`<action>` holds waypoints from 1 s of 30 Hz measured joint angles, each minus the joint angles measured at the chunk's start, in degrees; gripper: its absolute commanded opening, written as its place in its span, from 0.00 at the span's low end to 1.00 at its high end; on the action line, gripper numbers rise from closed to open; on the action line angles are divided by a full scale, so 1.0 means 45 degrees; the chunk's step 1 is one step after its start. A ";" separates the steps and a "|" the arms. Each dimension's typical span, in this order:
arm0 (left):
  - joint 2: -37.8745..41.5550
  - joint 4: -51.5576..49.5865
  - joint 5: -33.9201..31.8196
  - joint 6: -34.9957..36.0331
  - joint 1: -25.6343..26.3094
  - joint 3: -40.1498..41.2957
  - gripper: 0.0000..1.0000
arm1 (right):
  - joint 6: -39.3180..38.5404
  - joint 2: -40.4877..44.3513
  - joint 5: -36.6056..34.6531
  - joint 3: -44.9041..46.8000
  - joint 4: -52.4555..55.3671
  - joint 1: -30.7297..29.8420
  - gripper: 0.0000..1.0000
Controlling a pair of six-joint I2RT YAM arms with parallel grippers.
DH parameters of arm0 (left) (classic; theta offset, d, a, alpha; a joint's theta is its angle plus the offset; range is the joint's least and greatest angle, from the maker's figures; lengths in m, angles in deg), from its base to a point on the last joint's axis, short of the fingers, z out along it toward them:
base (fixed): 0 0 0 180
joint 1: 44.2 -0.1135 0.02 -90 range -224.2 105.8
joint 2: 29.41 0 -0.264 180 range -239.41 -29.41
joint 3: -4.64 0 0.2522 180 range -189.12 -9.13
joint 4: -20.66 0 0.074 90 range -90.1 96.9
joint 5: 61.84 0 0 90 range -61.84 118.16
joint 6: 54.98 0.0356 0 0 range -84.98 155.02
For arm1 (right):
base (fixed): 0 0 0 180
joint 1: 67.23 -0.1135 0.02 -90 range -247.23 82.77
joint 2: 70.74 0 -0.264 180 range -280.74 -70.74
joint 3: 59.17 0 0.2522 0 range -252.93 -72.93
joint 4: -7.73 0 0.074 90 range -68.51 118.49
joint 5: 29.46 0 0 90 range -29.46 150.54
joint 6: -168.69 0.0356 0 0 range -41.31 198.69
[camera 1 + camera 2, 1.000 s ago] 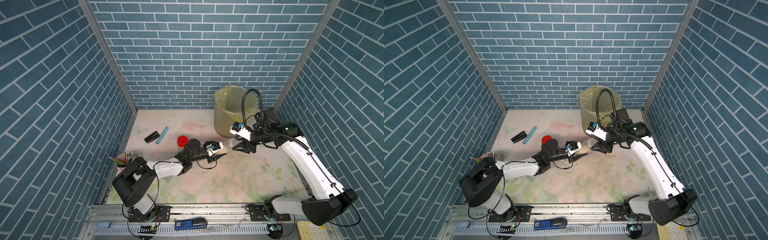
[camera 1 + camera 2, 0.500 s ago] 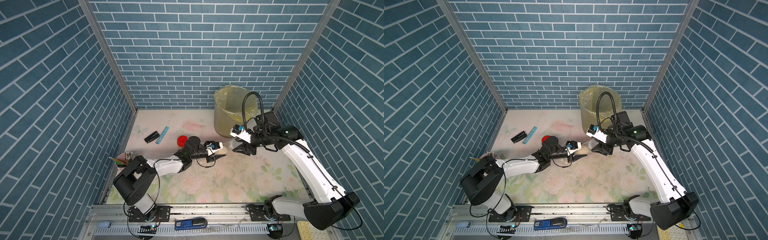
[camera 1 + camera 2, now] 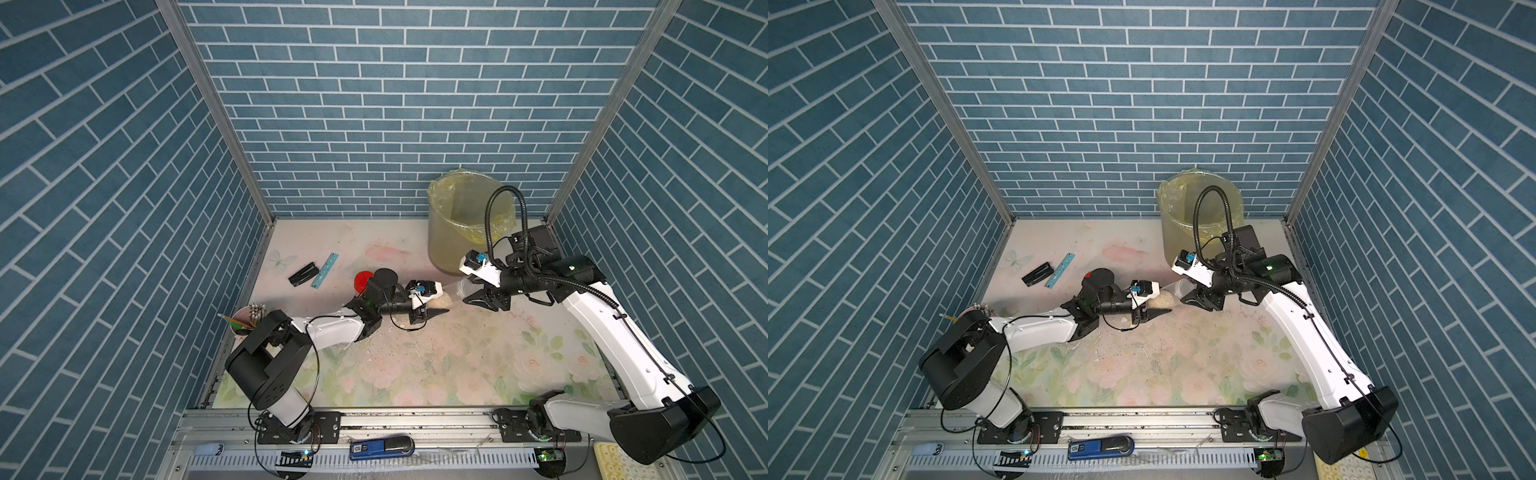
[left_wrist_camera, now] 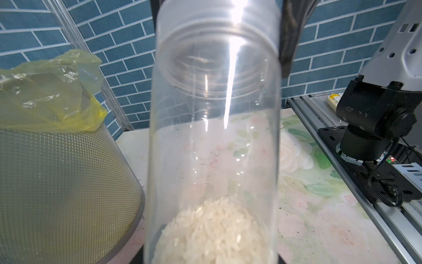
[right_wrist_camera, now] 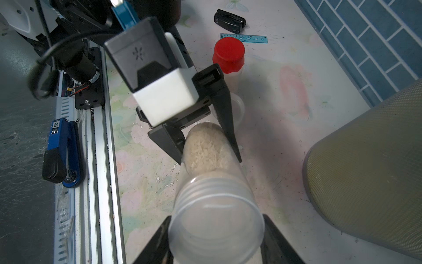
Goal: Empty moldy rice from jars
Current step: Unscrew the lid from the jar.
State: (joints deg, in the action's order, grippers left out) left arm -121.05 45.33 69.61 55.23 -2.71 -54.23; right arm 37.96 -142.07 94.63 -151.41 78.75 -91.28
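Tilted between the two claws, mouth end higher, the clear cylindrical plastic jar appears to be held well above the floral mat, its long axis running straight from one arm to the other. The left gripper is clamped tight across the base end, where the pale clumpy rice sits heaped. The right gripper is closed down on the clear, open threaded mouth at the opposite end, with a finger on either side of it. So the open mouth faces the right arm and the rice faces the left, and there is no lid to unscrew. The translucent bin lined with a yellow bag stands just behind the right gripper, on the mouth side, so the right arm is nearer to it. The jar's body, though, is in the left claw, which would have to carry and tip it there. A small jar with a red ribbed cap stands upright just beside the left arm's wrist, unopened.
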 measured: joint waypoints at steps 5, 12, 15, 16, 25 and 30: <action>0.0000 0.0034 0.0049 -0.0214 -0.0005 0.0000 0.00 | 0.0112 0.0000 0.0097 0.0005 -0.0121 0.0000 0.09; 0.0000 0.0092 0.0039 -0.0345 -0.0044 0.0000 0.00 | 0.0223 -0.0029 0.0141 0.0005 -0.0262 0.0000 0.26; 0.0000 0.0097 0.0039 -0.0355 -0.0049 0.0000 0.00 | 0.0233 -0.0039 0.0136 0.0005 -0.0282 -0.0010 0.30; 0.0000 0.0097 0.0039 -0.0359 -0.0049 0.0000 0.00 | 0.0233 -0.0044 0.0136 0.0005 -0.0287 -0.0010 0.32; -0.0010 0.0000 -0.0049 -0.0389 -0.0073 0.0000 0.00 | 0.0233 -0.0175 0.0136 0.0005 -0.0345 -0.0010 0.45; -0.0010 0.0000 -0.0053 -0.0393 -0.0073 0.0000 0.00 | 0.0243 -0.0175 0.0126 0.0005 -0.0345 -0.0010 0.55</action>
State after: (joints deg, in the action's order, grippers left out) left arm -121.09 45.33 69.37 53.46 -3.03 -54.23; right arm 39.05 -142.86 95.20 -151.38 77.20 -91.32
